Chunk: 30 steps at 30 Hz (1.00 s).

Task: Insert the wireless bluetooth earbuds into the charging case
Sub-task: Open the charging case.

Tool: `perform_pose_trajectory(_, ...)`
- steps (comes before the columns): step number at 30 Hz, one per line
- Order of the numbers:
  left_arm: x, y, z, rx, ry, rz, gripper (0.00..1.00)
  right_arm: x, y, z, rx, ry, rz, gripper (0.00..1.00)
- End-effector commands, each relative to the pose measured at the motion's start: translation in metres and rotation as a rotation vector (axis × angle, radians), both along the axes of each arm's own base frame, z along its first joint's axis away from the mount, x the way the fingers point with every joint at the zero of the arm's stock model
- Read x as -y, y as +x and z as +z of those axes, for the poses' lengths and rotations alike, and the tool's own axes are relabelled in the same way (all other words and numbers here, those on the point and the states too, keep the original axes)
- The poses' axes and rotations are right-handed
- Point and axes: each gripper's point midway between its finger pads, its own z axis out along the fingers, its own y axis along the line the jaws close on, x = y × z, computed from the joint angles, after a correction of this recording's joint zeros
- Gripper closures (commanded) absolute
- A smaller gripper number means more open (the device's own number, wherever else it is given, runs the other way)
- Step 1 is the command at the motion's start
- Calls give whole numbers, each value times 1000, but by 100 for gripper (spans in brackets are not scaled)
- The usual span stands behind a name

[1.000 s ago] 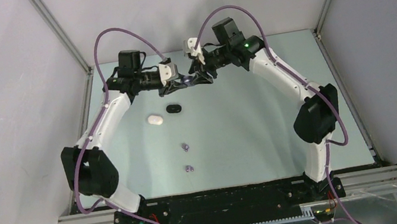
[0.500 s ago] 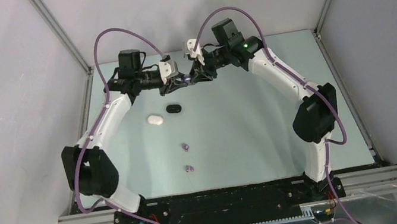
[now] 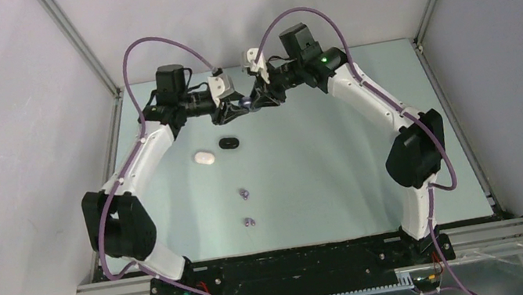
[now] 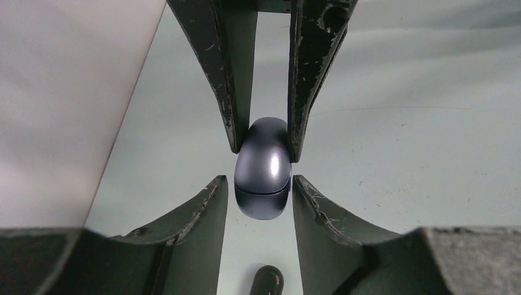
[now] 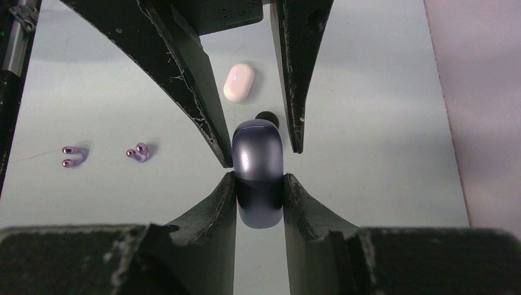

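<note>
Left gripper (image 4: 260, 184) loosened, right wrist shows earbuds (image 5: 136, 152)

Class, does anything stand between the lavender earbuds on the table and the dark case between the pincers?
Yes: the dark case looks shut, and that bars the lavender earbuds. The black case and white case lie beside that path.

Left arm (image 3: 141, 155) and right arm (image 3: 378, 105) both arch inward, meeting pretty much nose to nose at the far middle. Right tool (image 5: 259, 181) pinches the charging case (image 5: 258, 147); left tool (image 4: 260, 184) sits slightly parted around it.
</note>
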Motion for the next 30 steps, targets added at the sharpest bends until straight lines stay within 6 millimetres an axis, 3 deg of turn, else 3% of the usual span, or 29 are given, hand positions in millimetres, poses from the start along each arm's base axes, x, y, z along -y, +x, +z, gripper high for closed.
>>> perform_pose_trajectory(1, 4, -1, 13, 12, -34, -15, 51, -2, 0, 16, 20, 43, 6, 83)
perform_pose_trajectory(7, 5, 2, 10, -18, -38, -12, 47, -3, -1, 19, 21, 53, 10, 83)
perform_pose_trajectory(14, 7, 4, 8, -43, -39, -25, 50, -3, 0, 20, 21, 55, 7, 83)
perform_pose_trajectory(23, 8, 4, 8, -48, -41, -46, 82, -3, 4, 14, 9, 48, -5, 80)
perform_pose_trajectory(28, 7, 4, 7, -57, -46, -49, 99, -4, 14, 14, 8, 53, -59, 64)
perform_pose_trajectory(30, 7, 4, 8, -59, -49, -52, 100, -3, 22, 21, 12, 70, -101, 59)
